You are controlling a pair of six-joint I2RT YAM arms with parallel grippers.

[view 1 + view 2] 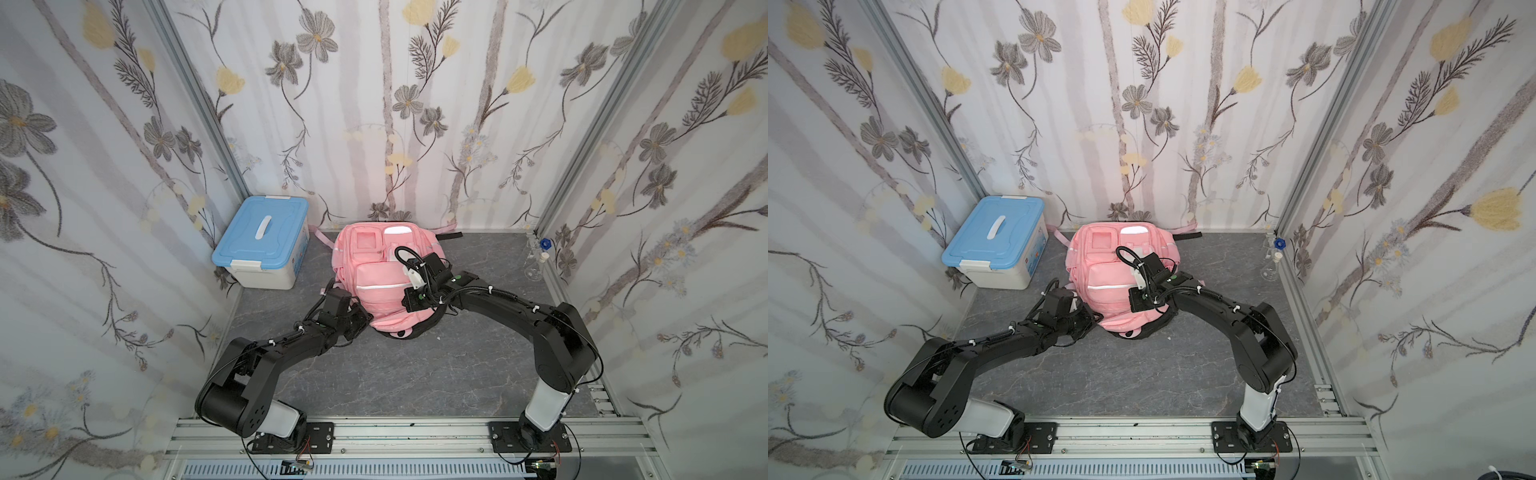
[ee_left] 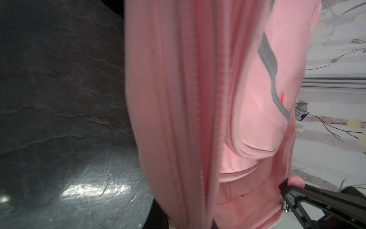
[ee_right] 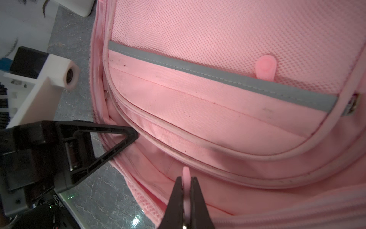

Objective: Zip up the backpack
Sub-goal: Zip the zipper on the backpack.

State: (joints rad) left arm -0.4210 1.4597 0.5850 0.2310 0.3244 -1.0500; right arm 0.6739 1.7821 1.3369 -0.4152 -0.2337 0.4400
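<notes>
A grey marbled tabletop [image 1: 415,374] is enclosed on three sides by floral-papered walls [image 1: 374,104]. The pink backpack [image 1: 382,286] is laid flat toward 12 o'clock, with a blue-lidded box [image 1: 262,241] at its 9 o'clock and a glass flask [image 1: 534,270] at its 3 o'clock. The right gripper [image 3: 186,184] is shown clamped on the pink zipper pull [image 3: 186,174] in the right wrist view, a detail hidden in both top views. The left gripper [image 1: 360,320] is closed at the backpack's 7 o'clock edge; whether fabric is held cannot be told.

Backpack [image 2: 174,99] side blurred, left hand [image 2: 285,190] cut off, corner glassware [image 1: 535,266] indistinct
</notes>
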